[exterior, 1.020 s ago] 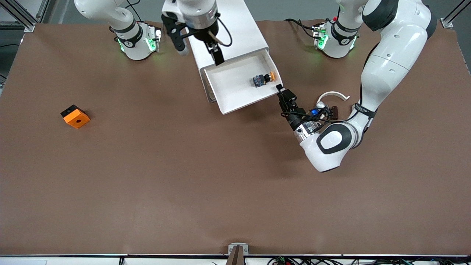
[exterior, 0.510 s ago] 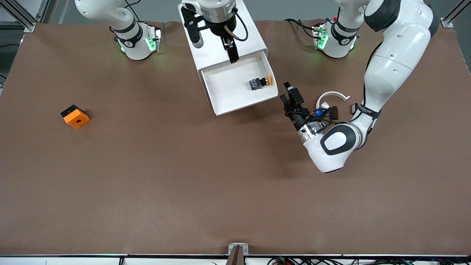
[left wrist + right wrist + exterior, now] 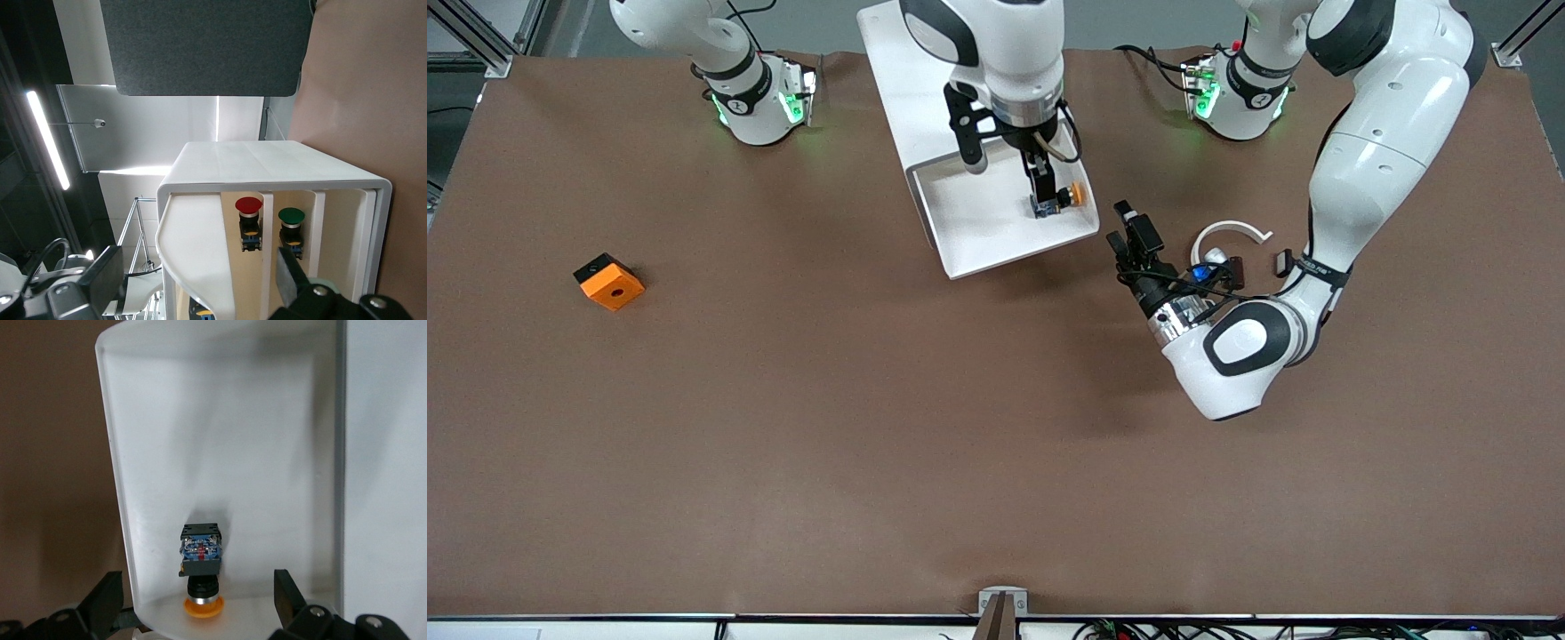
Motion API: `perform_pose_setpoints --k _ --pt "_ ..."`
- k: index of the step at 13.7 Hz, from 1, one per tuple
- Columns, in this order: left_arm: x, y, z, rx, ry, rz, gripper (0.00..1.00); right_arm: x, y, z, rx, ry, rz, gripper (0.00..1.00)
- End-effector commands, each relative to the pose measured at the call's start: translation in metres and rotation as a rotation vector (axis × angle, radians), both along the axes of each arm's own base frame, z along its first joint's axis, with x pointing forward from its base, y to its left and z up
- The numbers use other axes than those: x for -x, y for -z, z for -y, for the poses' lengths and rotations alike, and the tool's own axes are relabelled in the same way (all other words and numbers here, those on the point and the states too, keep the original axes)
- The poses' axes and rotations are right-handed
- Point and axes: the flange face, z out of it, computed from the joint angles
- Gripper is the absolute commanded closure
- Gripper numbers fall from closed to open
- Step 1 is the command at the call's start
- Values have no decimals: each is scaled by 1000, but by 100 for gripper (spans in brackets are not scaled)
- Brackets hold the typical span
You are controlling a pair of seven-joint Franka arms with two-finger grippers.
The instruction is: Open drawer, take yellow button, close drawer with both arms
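The white drawer [image 3: 969, 238] stands pulled out of its white cabinet [image 3: 907, 80]. The button [image 3: 1062, 196], orange-yellow cap and dark body, lies in the drawer near the corner toward the left arm's end. My right gripper [image 3: 1009, 187] is open over the drawer, one finger just beside the button. In the right wrist view the button [image 3: 200, 563] lies between my open fingers [image 3: 287, 593], untouched. My left gripper [image 3: 1126, 233] is open and empty, just off the drawer's corner. In the left wrist view the drawer front [image 3: 200, 247] sits between its fingers.
An orange square block [image 3: 609, 281] lies toward the right arm's end. A white curved band [image 3: 1232, 231] and a small dark part [image 3: 1234, 267] lie beside the left wrist. Red [image 3: 248, 205] and green [image 3: 291, 216] buttons sit in other cabinet compartments.
My right gripper has come from over the cabinet top to over the open drawer, beside the button. My left gripper has backed off the drawer's corner. The drawer has shifted slightly.
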Motion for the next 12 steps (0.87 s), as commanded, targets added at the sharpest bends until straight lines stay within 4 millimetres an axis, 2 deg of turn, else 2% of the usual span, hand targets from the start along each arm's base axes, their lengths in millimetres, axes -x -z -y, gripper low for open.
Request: perform_pose_setpoints --k 1,8,12 --pt "-1 -8 -3 -7 29 31 0 -7 -5 -5 9 20 23 0" --pt "-3 -9 -5 17 61 89 0 1 55 -30 59 -11 27 0" --pt "-6 -14 -8 55 97 158 0 7 60 -36 60 -25 28 0"
